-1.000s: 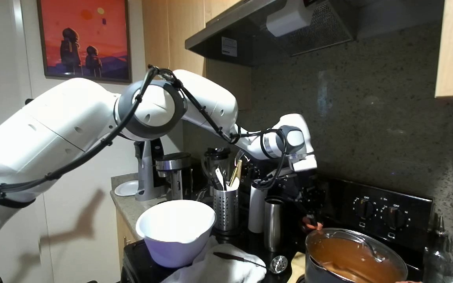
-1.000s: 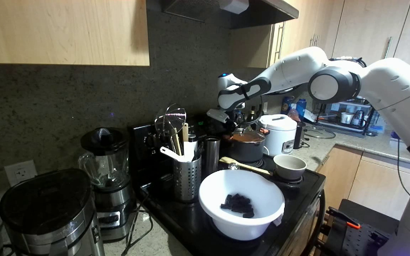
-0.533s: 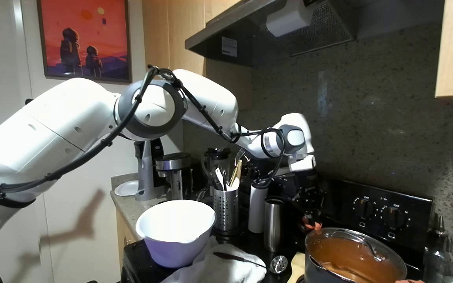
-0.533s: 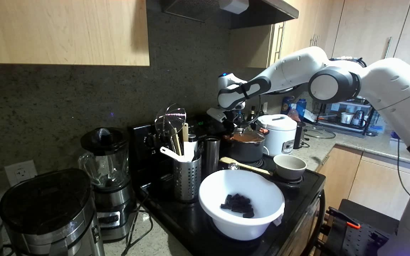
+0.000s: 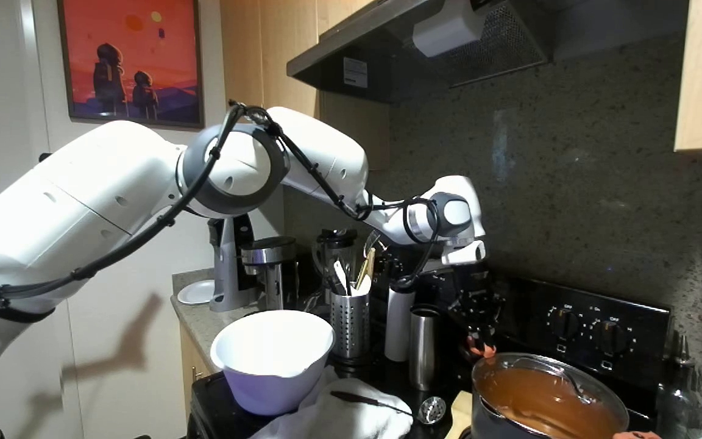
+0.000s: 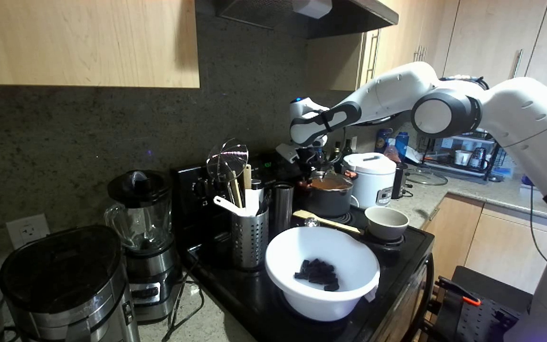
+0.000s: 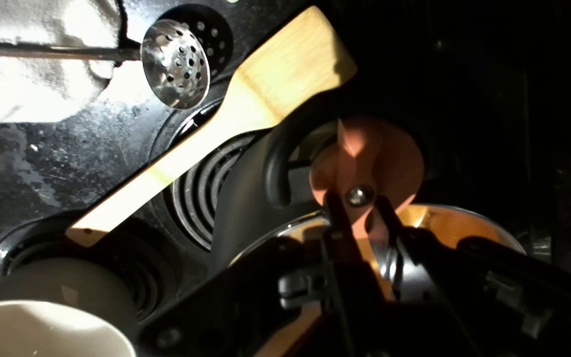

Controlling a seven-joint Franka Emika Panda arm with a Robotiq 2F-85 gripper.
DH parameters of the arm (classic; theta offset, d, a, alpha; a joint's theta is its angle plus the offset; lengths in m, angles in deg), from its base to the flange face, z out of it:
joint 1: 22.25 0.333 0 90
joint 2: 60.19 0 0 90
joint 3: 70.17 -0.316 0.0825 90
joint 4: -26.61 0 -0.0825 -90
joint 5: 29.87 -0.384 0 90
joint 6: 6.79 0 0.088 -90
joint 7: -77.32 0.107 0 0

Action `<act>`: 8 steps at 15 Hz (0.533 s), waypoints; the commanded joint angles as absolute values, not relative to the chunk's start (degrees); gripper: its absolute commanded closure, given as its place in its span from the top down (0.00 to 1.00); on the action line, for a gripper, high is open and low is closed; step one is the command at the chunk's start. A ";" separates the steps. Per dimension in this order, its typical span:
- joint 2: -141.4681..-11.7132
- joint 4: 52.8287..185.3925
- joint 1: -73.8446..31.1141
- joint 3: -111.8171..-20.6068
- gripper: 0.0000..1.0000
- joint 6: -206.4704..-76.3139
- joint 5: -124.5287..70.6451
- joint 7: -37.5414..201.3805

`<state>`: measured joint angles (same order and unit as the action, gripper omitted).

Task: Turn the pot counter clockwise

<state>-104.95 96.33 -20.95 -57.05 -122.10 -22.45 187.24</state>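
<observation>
The pot [image 5: 486, 421] stands on the stove, dark grey outside and orange-brown inside, in both exterior views. Its far handle [image 7: 397, 153] has a black loop and a salmon part with a metal screw. My gripper [image 7: 357, 201] reaches down over the rim and is shut on the salmon part, one dark fingertip at each side of the screw. Another salmon handle [image 5: 636, 435] shows on the opposite side of the pot. Inside the pot a shiny curved metal piece [image 7: 409, 272] is visible; I cannot tell what it is. My fingers hide part of the rim.
A wooden spatula [image 7: 265, 94], a slotted spoon [image 7: 176, 64] and a grey bowl [image 6: 386, 223] lie near the pot. A steel cylinder [image 6: 283, 204] and utensil holder [image 6: 249, 242] stand beside. The white bowl [image 6: 323, 304] is nearer; a white cooker [image 6: 373, 187] stands behind.
In an exterior view, my gripper and the far handle have shifted slightly left, while the near handle has come slightly right and further into view. The pot has turned a little counter clockwise.
</observation>
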 commanded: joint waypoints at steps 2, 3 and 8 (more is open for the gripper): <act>-104.88 97.81 -19.52 -56.80 0.05 -117.84 -22.47 195.65; -104.77 97.92 -19.39 -56.86 0.05 -117.40 -22.41 197.15; -104.78 98.05 -18.98 -57.03 0.05 -116.32 -22.08 204.08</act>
